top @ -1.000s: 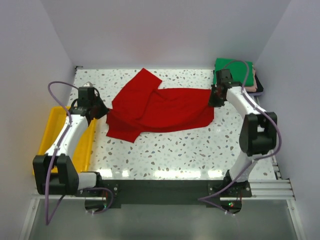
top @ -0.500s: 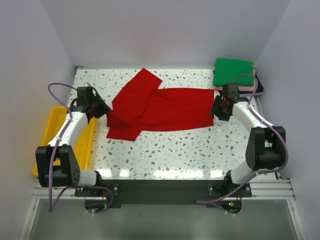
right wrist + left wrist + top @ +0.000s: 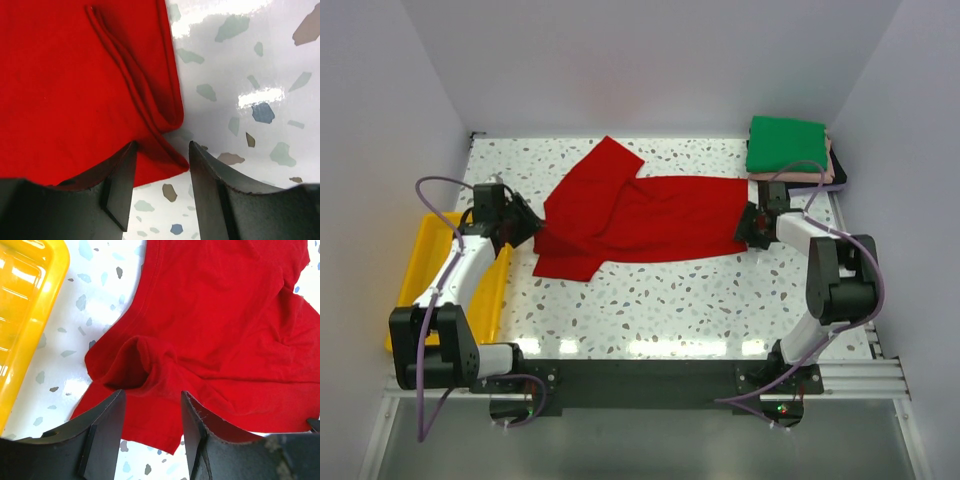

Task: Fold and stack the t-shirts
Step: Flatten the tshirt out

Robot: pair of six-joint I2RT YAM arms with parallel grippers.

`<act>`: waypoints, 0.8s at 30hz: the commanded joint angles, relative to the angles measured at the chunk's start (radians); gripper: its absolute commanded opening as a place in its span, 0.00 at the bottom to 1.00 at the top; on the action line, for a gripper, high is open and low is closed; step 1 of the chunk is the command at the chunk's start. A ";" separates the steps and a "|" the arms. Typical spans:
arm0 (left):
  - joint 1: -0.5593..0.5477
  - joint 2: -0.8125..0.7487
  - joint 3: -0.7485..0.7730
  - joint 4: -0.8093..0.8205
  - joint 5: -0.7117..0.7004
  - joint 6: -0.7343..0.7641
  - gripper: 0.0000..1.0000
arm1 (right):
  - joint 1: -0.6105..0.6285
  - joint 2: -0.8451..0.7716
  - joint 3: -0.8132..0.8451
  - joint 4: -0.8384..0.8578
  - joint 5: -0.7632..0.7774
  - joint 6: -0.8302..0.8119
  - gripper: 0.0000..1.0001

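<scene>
Red t-shirt (image 3: 650, 215) between parted left pincer (image 3: 152, 395), right pincer (image 3: 162, 147).

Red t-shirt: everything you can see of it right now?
The red t-shirt is plain soft cloth with stitched hems, lying rumpled and partly folded over itself in the middle of the speckled table. One flap angles toward the far left. The left gripper straddles a raised pucker at its left edge; the right gripper straddles its doubled right hem corner. Both are open.

Yellow plastic tray (image 3: 423, 258) at the left edge of the speckled terrazzo table (image 3: 670, 300).
</scene>
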 commanded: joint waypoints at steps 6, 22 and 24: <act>0.010 -0.056 -0.018 0.032 0.027 0.011 0.53 | 0.001 -0.023 -0.041 0.064 -0.032 0.028 0.41; 0.010 -0.095 -0.046 0.029 0.039 0.008 0.60 | -0.001 -0.083 -0.139 0.109 -0.080 0.048 0.41; 0.010 -0.102 -0.046 0.025 0.038 0.010 0.60 | 0.002 -0.068 -0.136 0.119 -0.089 0.051 0.33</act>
